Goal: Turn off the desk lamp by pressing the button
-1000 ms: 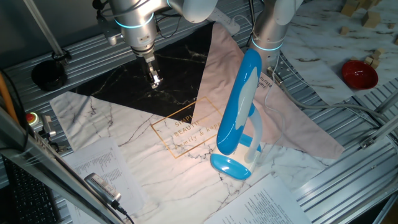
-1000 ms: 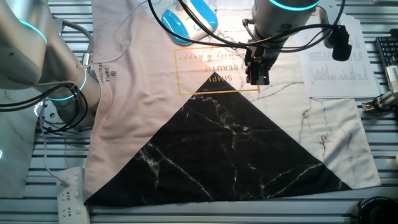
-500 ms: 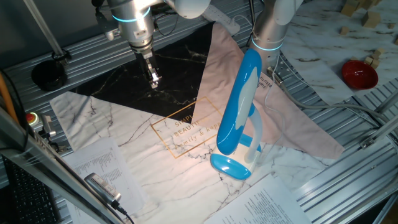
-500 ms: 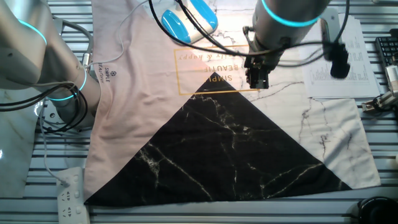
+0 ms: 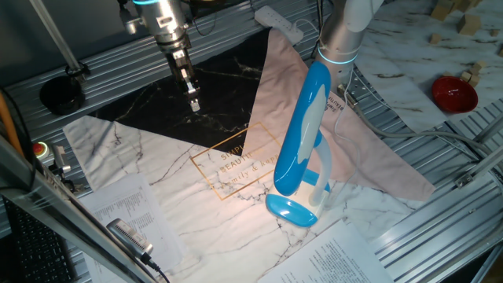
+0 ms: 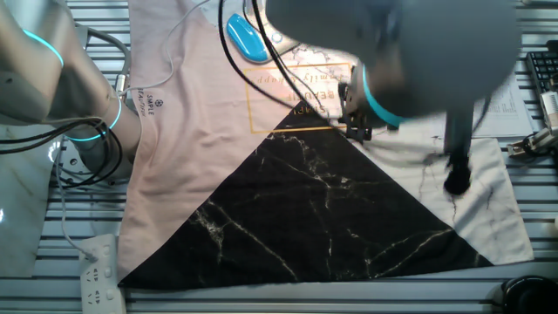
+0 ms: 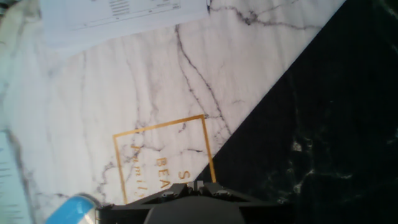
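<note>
The desk lamp stands lit on the marble-print mat, its blue oval base near the mat's front edge and its long blue-and-white head tilted above, a warm pool of light falling on the gold-framed lettering beside it. My tool hangs above the mat's black triangle, well apart from the lamp, and its fingers are pressed together. Printed sheets lie on the worktop; a red bowl sits far off.
</note>
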